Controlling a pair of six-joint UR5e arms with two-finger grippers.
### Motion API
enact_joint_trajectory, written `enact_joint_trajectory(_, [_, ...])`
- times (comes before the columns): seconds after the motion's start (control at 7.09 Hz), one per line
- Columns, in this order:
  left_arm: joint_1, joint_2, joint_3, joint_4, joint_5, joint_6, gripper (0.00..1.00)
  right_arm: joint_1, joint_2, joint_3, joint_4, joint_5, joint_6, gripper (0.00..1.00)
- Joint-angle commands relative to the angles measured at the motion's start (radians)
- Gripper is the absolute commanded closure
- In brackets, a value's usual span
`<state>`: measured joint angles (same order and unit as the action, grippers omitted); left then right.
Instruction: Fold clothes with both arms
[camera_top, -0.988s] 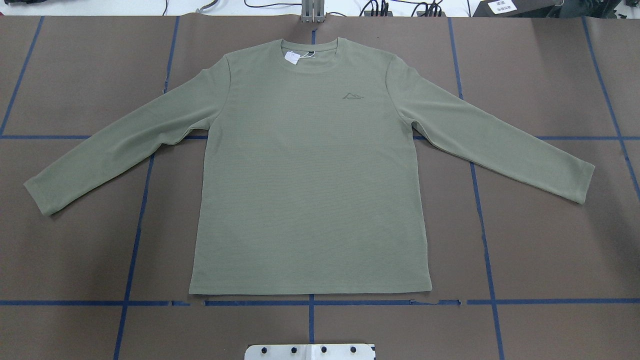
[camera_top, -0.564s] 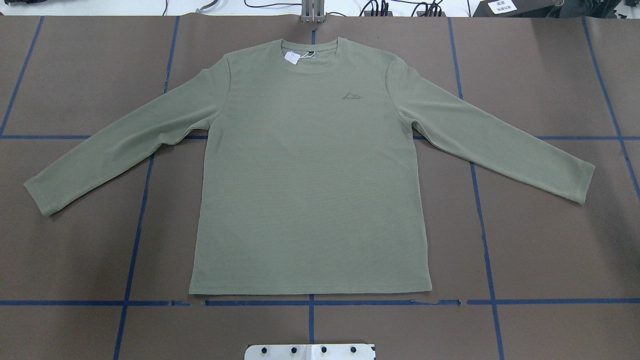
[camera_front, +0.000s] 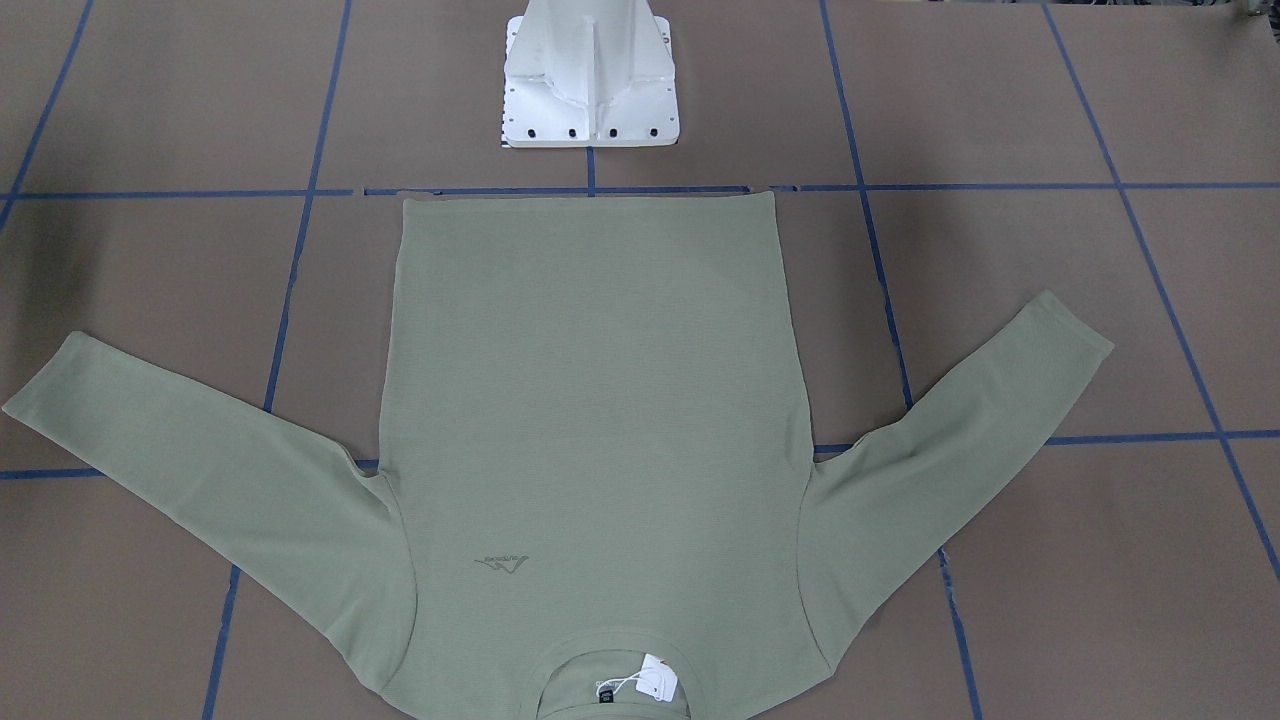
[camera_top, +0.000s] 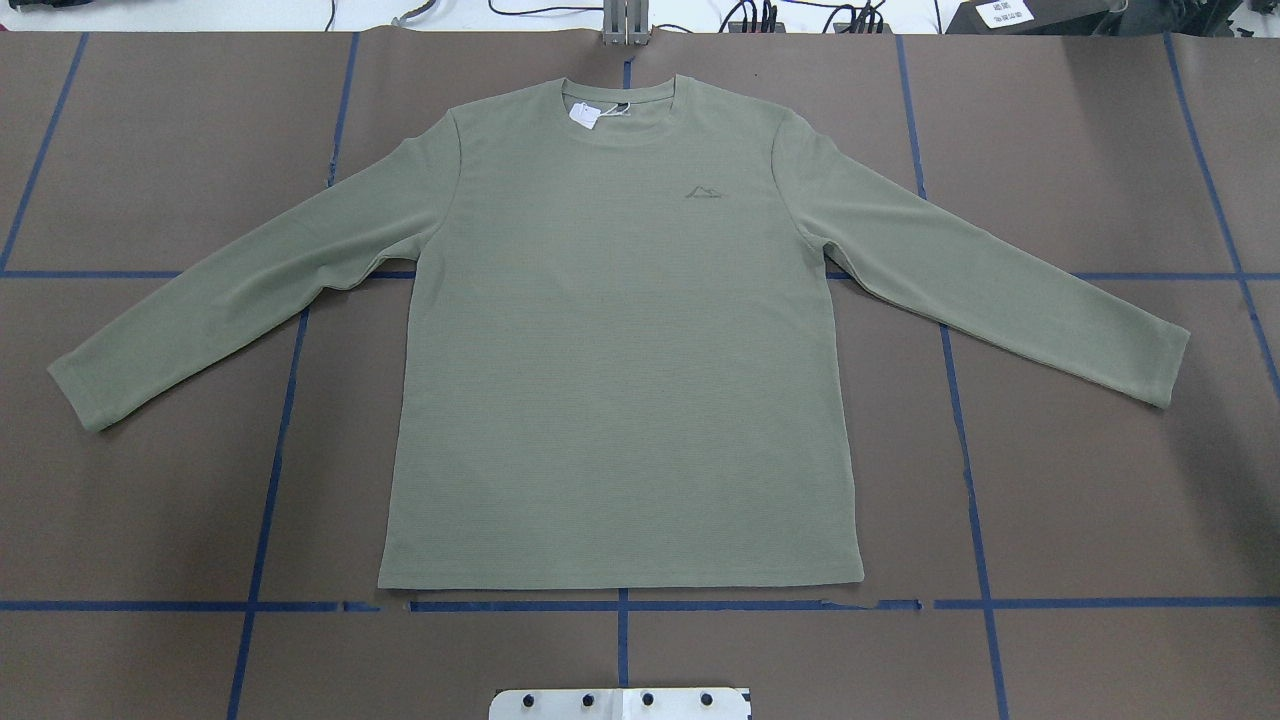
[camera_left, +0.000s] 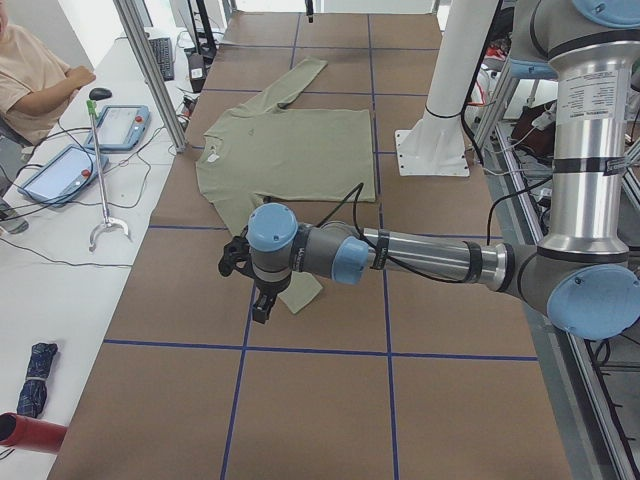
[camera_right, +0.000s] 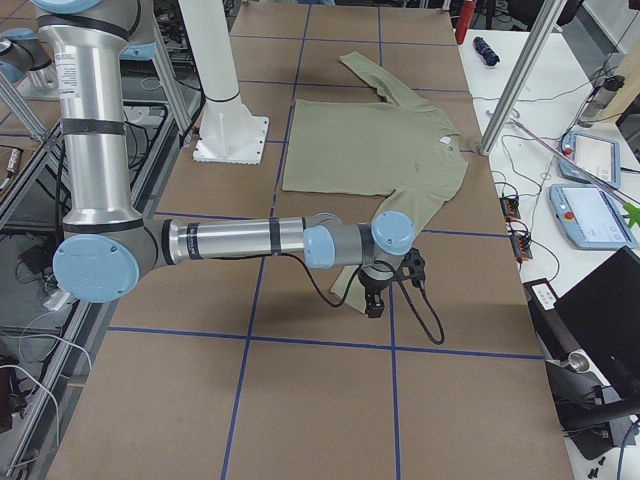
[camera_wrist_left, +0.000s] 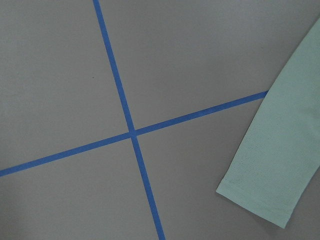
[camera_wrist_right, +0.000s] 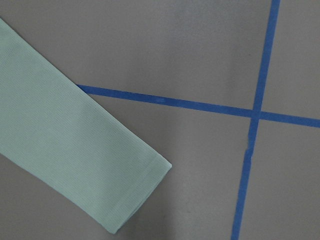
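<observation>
The sage-green long-sleeved shirt (camera_top: 610, 380) lies flat and face up on the brown table, sleeves spread, collar and white hang tag (camera_top: 583, 115) at the far side; it also shows in the front view (camera_front: 590, 400). Neither arm shows in the overhead or front views. In the exterior left view the left gripper (camera_left: 258, 300) hangs over the near sleeve cuff (camera_left: 303, 292). In the exterior right view the right gripper (camera_right: 375, 305) hangs over the other cuff (camera_right: 345, 288). I cannot tell whether either gripper is open or shut. The wrist views show the cuffs (camera_wrist_left: 270, 170) (camera_wrist_right: 75, 155) lying flat.
The white pedestal base (camera_front: 590, 80) stands by the shirt's hem. Blue tape lines (camera_top: 620, 605) grid the table. A seated operator (camera_left: 30, 90), teach pendants (camera_left: 125, 125) (camera_right: 590, 215) and metal frame posts (camera_left: 150, 70) are along the far side.
</observation>
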<state>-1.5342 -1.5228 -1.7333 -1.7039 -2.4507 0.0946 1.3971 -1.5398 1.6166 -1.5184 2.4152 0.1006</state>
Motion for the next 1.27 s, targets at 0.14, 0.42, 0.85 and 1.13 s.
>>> enact_joint_trajectory(0.14, [0.0,0.0,-0.002,0.0,-0.08,-0.004,0.0,-0.11,-0.039,-0.047,0.29,-0.007,0.374,0.0])
enact_joint_trajectory(0.42, [0.0,0.0,-0.003,-0.002,-0.079,0.002,0.0,-0.127,-0.036,-0.134,0.442,-0.01,0.518,0.01])
enact_joint_trajectory(0.85, [0.0,0.0,0.009,-0.049,-0.08,-0.004,0.0,-0.153,-0.02,-0.19,0.537,-0.03,0.628,0.02])
enact_joint_trajectory(1.13, [0.0,0.0,0.009,-0.049,-0.079,-0.006,0.0,-0.173,-0.003,-0.214,0.537,-0.056,0.63,0.02])
